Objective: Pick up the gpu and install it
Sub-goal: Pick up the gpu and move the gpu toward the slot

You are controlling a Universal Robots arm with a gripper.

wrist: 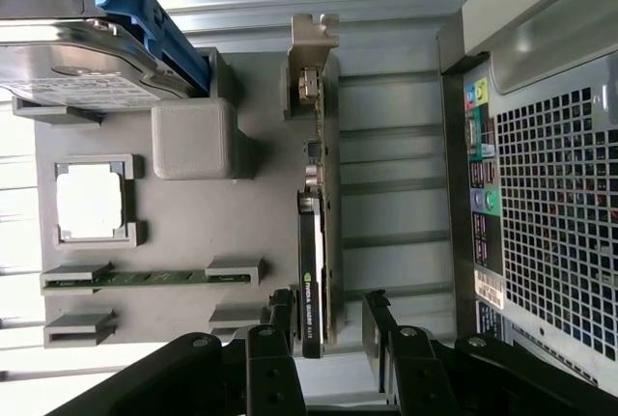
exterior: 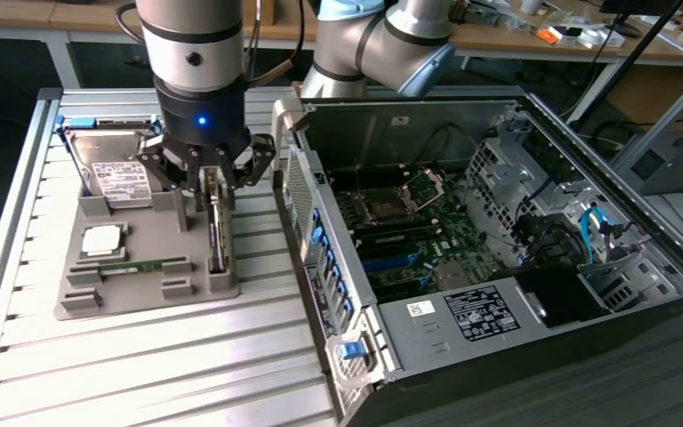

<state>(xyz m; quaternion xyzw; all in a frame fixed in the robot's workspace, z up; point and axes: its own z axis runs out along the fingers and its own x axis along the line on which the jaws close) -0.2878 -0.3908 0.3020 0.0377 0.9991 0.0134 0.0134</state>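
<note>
The gripper [exterior: 214, 182] is positioned at the upper left of the exterior view, over the grey holder tray [exterior: 128, 289]. Its jaws are part open, with one of the fingers [wrist: 282, 315] on each side of the gpu [wrist: 314, 242], which is stood on edge in a tray slot. Nothing is clamped, and contact cannot be judged. The card's fan face cannot be made out. The hard drive [wrist: 77, 59] is cut off by the frame edge.

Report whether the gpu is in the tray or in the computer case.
In the tray: the gpu stands on edge in its slot, the open gripper straddling it.
</note>
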